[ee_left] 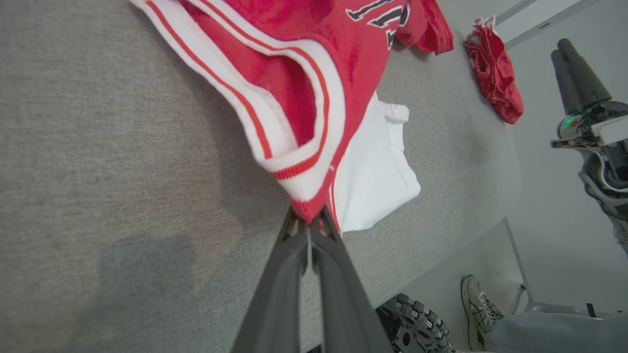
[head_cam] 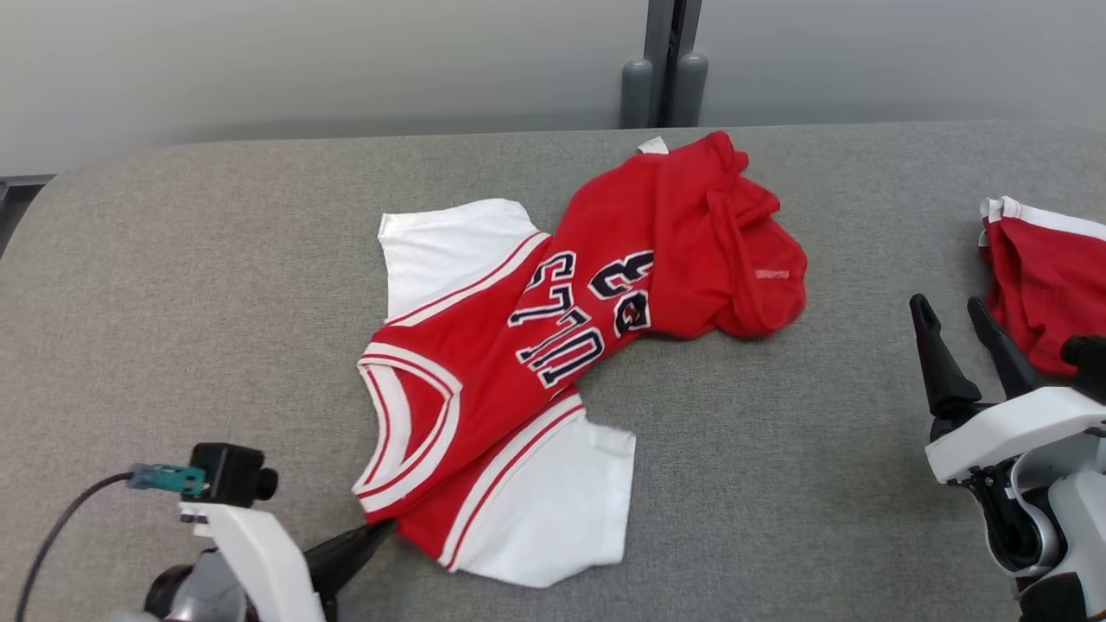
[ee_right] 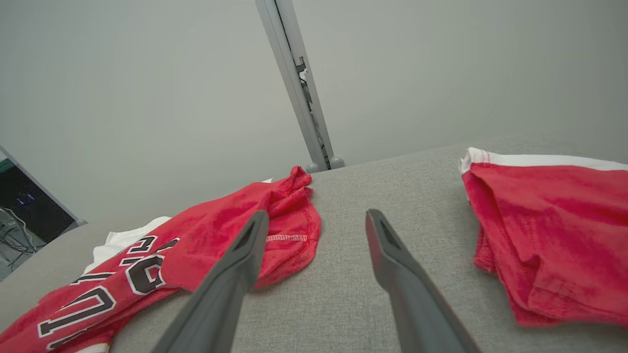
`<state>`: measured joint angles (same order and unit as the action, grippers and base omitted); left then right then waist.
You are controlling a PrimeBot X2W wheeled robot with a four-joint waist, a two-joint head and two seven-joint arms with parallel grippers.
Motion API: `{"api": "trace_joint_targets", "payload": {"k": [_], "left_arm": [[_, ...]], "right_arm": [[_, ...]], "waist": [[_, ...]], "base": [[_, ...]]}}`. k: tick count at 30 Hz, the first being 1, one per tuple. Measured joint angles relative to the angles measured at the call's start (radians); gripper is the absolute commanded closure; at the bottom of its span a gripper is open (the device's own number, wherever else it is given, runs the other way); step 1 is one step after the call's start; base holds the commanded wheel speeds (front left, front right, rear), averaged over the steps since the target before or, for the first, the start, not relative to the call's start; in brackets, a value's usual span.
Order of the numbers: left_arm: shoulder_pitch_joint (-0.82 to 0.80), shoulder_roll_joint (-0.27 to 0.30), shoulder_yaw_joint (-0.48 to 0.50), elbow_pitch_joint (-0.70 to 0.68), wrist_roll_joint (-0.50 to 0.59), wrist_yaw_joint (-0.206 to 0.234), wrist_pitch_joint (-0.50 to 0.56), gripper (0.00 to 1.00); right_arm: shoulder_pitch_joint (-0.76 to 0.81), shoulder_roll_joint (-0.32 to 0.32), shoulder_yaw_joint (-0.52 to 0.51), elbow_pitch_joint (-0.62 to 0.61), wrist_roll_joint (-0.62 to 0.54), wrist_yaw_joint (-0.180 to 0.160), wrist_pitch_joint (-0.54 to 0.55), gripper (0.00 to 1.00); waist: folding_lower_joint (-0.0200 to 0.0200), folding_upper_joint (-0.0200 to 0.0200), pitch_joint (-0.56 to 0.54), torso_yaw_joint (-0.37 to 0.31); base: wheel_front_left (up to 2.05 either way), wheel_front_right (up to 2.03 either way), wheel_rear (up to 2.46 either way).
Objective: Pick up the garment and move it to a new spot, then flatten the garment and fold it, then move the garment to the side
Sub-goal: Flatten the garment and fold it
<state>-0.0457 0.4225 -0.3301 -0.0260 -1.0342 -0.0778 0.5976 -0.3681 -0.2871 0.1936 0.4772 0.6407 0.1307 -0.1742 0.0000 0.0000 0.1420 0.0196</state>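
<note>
Clamping the garment, left end effector half-hidden.

Left gripper pinched tight on red shoulder edge of jersey, just below white-and-red collar band. Jersey spreads away over grey table; white sleeve lies flat beside grip. Second red garment crumpled near table edge. Right gripper above table, well apart. Person's shoe on floor, beside knobbly wheel.
</note>
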Motion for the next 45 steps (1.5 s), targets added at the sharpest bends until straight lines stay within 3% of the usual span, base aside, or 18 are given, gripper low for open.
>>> {"api": "trace_joint_targets", "payload": {"k": [4,9,10,11,12,16,21,30,36,41,45], "left_arm": [[0.029,0.091,0.056,-0.03,-0.073,-0.001,0.076,1.0],[0.029,0.188,0.125,0.006,-0.079,0.012,0.099,1.0],[0.027,0.198,0.123,0.021,-0.063,0.018,0.1,0.82],[0.027,0.208,0.117,0.035,-0.043,0.021,0.102,0.15],[0.027,0.212,0.109,0.043,-0.024,0.022,0.099,0.0],[0.028,0.19,0.093,0.034,0.021,0.027,0.046,0.0],[0.087,0.164,0.081,-0.038,0.115,0.065,-0.065,0.0],[0.127,0.069,0.103,-0.17,0.337,0.229,-0.343,0.0],[0.079,-0.045,0.042,-0.152,0.398,0.236,-0.486,0.0],[0.06,-0.106,-0.019,-0.088,0.417,0.218,-0.531,0.0],[0.051,-0.129,-0.05,-0.045,0.429,0.202,-0.553,0.0]], "right_arm": [[0.001,0.002,-0.001,-0.004,-0.002,0.0,0.012,0.0],[0.009,-0.001,-0.004,-0.005,-0.004,0.0,0.027,0.0],[0.01,0.0,-0.002,-0.005,-0.007,0.0,0.032,0.0],[0.01,0.001,0.001,-0.005,-0.008,0.0,0.034,0.0],[0.012,0.002,0.007,-0.006,-0.009,0.0,0.037,0.0],[0.022,0.009,0.015,-0.011,-0.01,0.0,0.039,0.0],[0.051,0.009,0.018,-0.029,-0.02,0.0,0.026,0.0],[0.098,0.028,0.111,-0.089,-0.1,0.0,0.061,0.0],[0.094,0.039,0.193,-0.04,-0.172,0.0,0.137,0.0],[0.058,0.052,0.231,0.039,-0.229,0.0,0.201,0.0],[0.022,0.062,0.195,0.103,-0.285,0.0,0.248,0.0]], "waist": [[0.0,0.0,-0.001,0.003],[0.0,0.0,-0.004,-0.003],[0.0,0.0,-0.006,-0.005],[0.0,0.0,-0.007,-0.007],[0.0,0.0,-0.008,-0.008],[0.0,0.0,-0.014,-0.01],[0.0,0.0,-0.026,0.001],[0.0,0.0,-0.034,0.063],[0.0,0.0,-0.032,0.118],[0.0,0.0,-0.033,0.166],[0.0,0.0,-0.035,0.201]], "base": [[0.0,0.0,0.0],[0.0,0.0,0.0],[0.0,0.0,0.0],[0.0,0.0,0.0],[0.0,0.0,0.0],[0.0,0.0,0.0],[0.0,0.0,0.0],[0.0,0.0,0.0],[0.0,0.0,0.0],[0.0,0.0,0.0],[0.0,0.0,0.0]]}}
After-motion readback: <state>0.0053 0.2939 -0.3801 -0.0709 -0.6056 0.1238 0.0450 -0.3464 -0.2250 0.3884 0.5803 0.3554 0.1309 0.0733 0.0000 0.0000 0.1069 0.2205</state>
